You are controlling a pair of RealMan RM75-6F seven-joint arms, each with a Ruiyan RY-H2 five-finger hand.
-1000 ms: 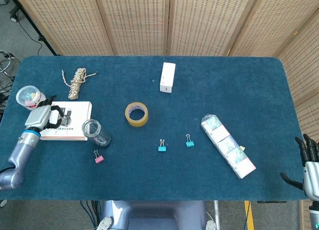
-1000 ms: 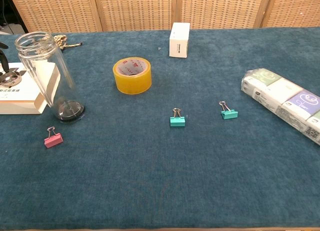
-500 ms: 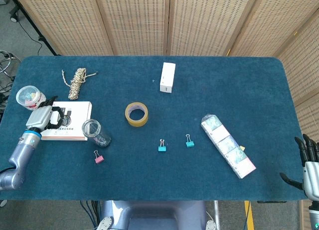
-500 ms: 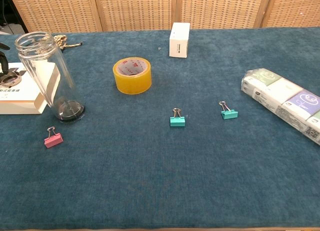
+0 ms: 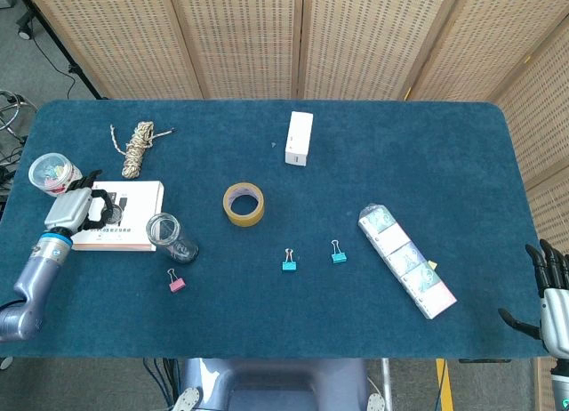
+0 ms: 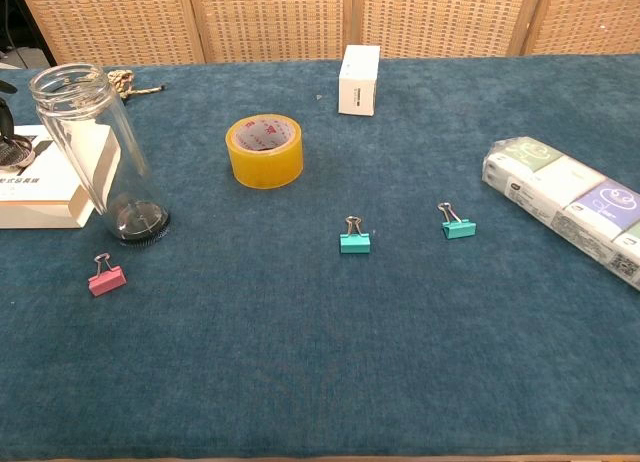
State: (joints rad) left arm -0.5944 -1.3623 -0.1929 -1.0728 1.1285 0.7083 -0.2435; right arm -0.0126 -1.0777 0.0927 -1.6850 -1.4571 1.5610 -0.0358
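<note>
The left hand (image 5: pixel 78 206) rests on the left end of the white box (image 5: pixel 124 217), fingers curled, gripping a round metal strainer; the glass jar (image 5: pixel 169 234) stands just right. The right hand (image 5: pixel 549 291) hangs open off the tabletop (image 5: pixel 427 153), holding nothing.

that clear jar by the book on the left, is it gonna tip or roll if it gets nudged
Probably tips fairly easily: the glass jar stands upright, tall for its narrow base, and looks empty, so likely light. Once down, its round body would likely roll on the table. Its smooth glass may be slippery and breakable for the left hand, beside it over the book.
</note>
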